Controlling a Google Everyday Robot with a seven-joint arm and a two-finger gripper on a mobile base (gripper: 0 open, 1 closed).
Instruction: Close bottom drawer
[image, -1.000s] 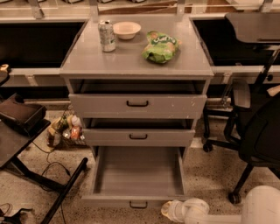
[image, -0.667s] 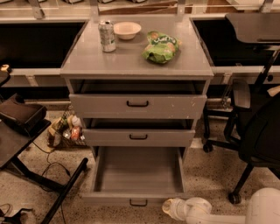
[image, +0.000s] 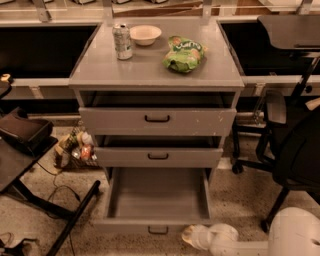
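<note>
The bottom drawer (image: 156, 200) of the grey cabinet is pulled far out, an empty grey tray with a short front panel and a small black loop handle (image: 158, 230) at its front. My white arm comes in from the lower right. Its gripper (image: 189, 235) sits low, just right of the drawer's front panel, near the handle.
The middle drawer (image: 158, 156) and top drawer (image: 157, 119) stand slightly open. On the cabinet top are a can (image: 122, 42), a bowl (image: 145, 34) and a green chip bag (image: 184, 53). A black office chair (image: 290, 150) stands at right, a black stand (image: 30, 150) at left.
The view of the cabinet is unchanged. My arm has shifted slightly along the bottom drawer's front. The drawer is still pulled out.
</note>
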